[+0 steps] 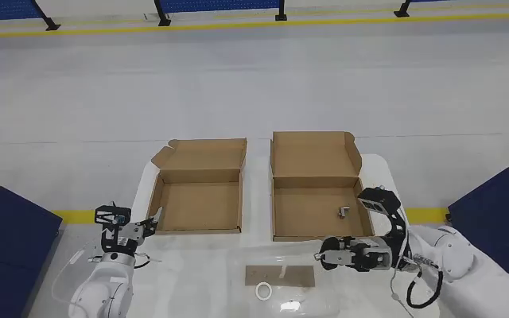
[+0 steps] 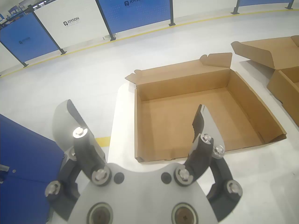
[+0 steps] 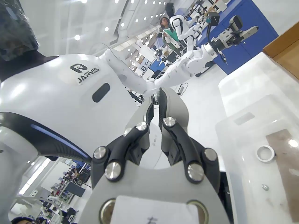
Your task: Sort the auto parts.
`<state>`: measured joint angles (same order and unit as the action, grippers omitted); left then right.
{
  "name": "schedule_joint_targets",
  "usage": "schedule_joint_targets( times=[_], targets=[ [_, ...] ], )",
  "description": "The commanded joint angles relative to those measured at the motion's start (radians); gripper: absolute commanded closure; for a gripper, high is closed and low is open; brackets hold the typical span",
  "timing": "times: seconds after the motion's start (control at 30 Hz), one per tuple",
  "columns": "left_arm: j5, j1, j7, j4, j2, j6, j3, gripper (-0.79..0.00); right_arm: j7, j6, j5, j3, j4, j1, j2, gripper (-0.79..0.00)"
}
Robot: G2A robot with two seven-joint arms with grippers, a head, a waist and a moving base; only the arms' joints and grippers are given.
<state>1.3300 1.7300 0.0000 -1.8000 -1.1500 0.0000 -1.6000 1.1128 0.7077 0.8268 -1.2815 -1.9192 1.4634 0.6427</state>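
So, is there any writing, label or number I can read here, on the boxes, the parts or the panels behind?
Left box: no print.
Right box: no print.
Panels behind: a maker's logo and name on each; the small line beneath is too small to read.
Right gripper: a white label on its base, cut off at the edge, unreadable.
Small metal part in that gripper, white ring: no marks to be seen.

On the white tabletop [image 1: 256, 199], an open cardboard box [image 1: 199, 207] is set at eleven o'clock, a second cardboard box [image 1: 306, 211] at one o'clock, and a clear plastic tray [image 3: 233, 141] at six o'clock.
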Motion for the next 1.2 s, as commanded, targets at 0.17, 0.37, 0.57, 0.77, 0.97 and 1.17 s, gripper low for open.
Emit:
schedule_joint_targets(
  times=[0.17, 0.37, 0.57, 0.77, 0.97, 1.17],
  targets=[
    [0.0, 0.0, 0.0, 0.0, 0.0, 0.0, 0.0, -0.785, 0.088, -0.088, 0.218, -0.044, -0.012, -0.01, 0.011, 0.0],
    [0.0, 0.0, 0.0, 0.0, 0.0, 0.0, 0.0, -0.785, 0.116, -0.115, 0.259, -0.057, -0.008, -0.017, 0.019, 0.0],
    [0.0, 0.0, 0.0, 0.0, 0.0, 0.0, 0.0, -0.785, 0.116, -0.115, 0.259, -0.057, -0.008, -0.017, 0.019, 0.0],
    [0.0, 0.0, 0.0, 0.0, 0.0, 0.0, 0.0, -0.785, 0.085, -0.128, 0.322, -0.08, -0.038, -0.019, 0.029, 0.0],
    [0.0, 0.0, 0.0, 0.0, 0.0, 0.0, 0.0, -0.785, 0.173, -0.173, 0.509, -0.12, -0.056, -0.028, 0.045, 0.0],
    [0.0, 0.0, 0.0, 0.0, 0.0, 0.0, 0.0, -0.785, 0.241, -0.241, 0.636, -0.142, -0.081, -0.045, 0.072, 0.0]
  ],
)
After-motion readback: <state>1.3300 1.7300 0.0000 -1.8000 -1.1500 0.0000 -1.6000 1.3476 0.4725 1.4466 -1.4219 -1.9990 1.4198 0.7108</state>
